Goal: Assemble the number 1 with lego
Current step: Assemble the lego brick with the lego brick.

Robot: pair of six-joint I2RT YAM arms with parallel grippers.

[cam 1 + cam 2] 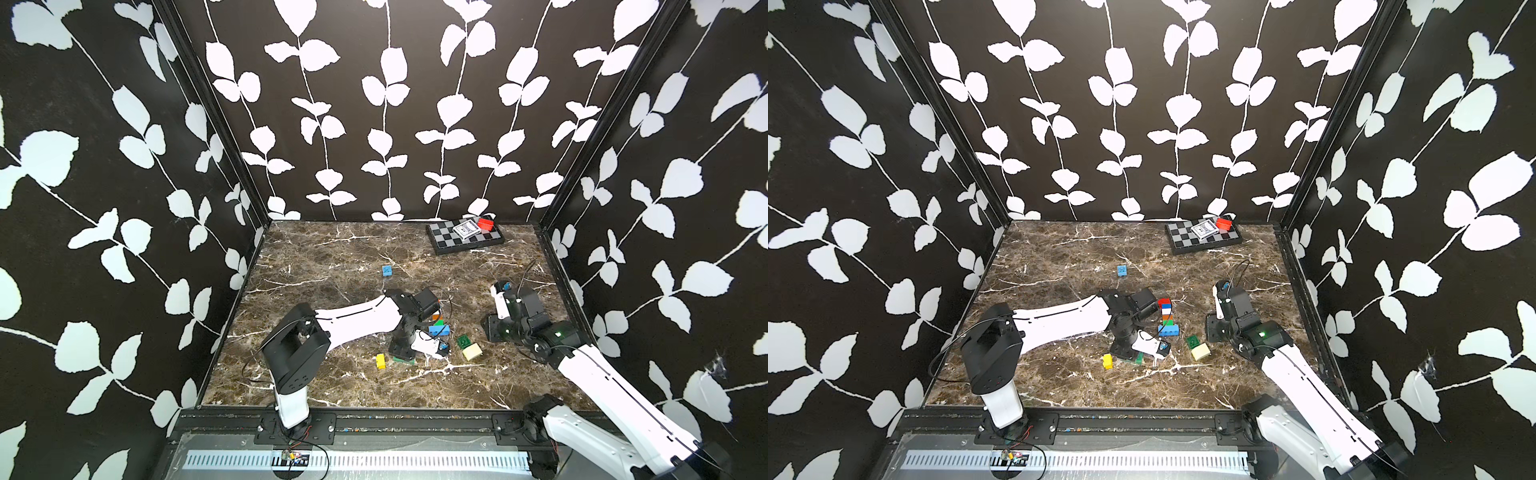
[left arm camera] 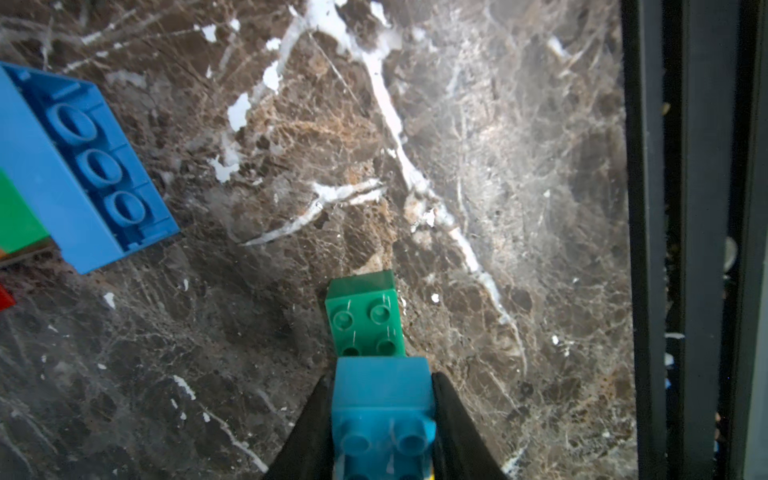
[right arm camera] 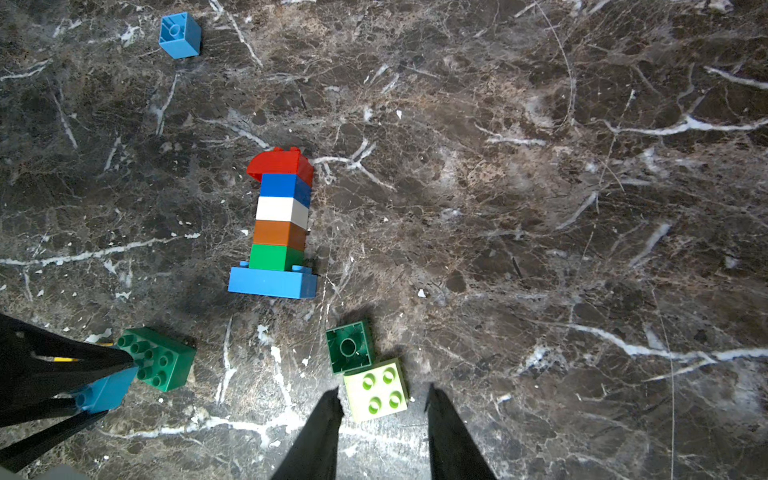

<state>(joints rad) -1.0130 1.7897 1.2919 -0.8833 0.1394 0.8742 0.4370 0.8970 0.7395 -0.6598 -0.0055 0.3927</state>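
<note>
A lego column (image 3: pixel 280 224) lies flat on the marble: red cap, blue, white, orange, green, and a wide blue base (image 2: pixel 75 166). In a top view it shows beside the left wrist (image 1: pixel 1166 313). My left gripper (image 2: pixel 381 375) is shut on a light blue brick (image 2: pixel 382 399), low over the table. Its tips sit just behind a green brick (image 2: pixel 365 316), which looks oblong from the right wrist (image 3: pixel 160 359). My right gripper (image 3: pixel 383 390) is open and holds nothing. It hangs above a cream brick (image 3: pixel 376 390) and an upturned dark green brick (image 3: pixel 349 347).
A yellow brick (image 1: pixel 380 360) lies in front of the left gripper (image 1: pixel 441 349). A small blue brick (image 1: pixel 387 271) sits alone toward the back. A chessboard (image 1: pixel 446 243) at the back right carries a card box and a red brick (image 1: pixel 485 225). A black frame rail (image 2: pixel 665 208) borders the table.
</note>
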